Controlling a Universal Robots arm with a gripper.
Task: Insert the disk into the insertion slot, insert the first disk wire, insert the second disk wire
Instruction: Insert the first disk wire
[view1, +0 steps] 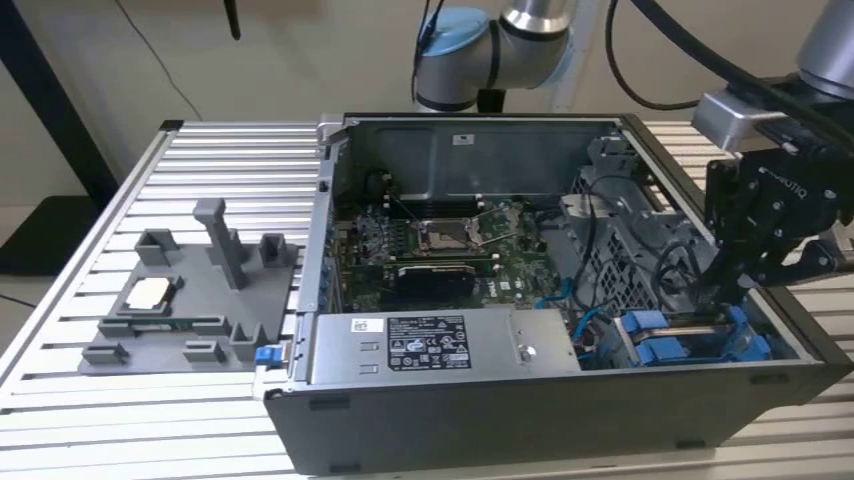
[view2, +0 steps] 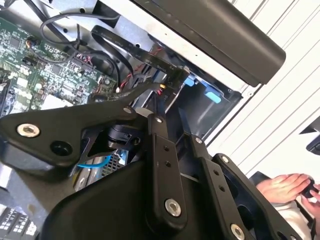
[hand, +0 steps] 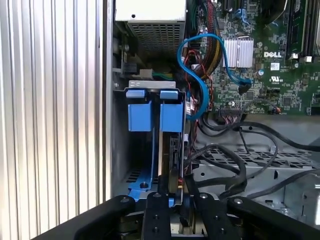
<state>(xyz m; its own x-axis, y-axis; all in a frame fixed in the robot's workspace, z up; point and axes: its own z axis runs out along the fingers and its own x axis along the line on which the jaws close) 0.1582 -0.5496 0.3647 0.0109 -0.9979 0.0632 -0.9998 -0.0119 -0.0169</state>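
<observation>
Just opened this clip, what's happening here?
A robot arm is working inside an open computer case that sits on a slatted table. Its claw reaches down into the drive slot at the case's corner. It looks part open at the disk, which stands on edge in the slot beside the blue tabs.

Shows pale, ribbed bare metal on the table, satin rather than shiny. Reads as matt dark-grey painted sheet metal on the computer case. Gives dull grey perforated sheet metal at the insertion slot, with smooth bright-blue plastic tabs. Looks matt black on the gripper (bright screw heads aside). Adds glossy blue plastic on the cable, finned bare metal on the heat sink.
</observation>
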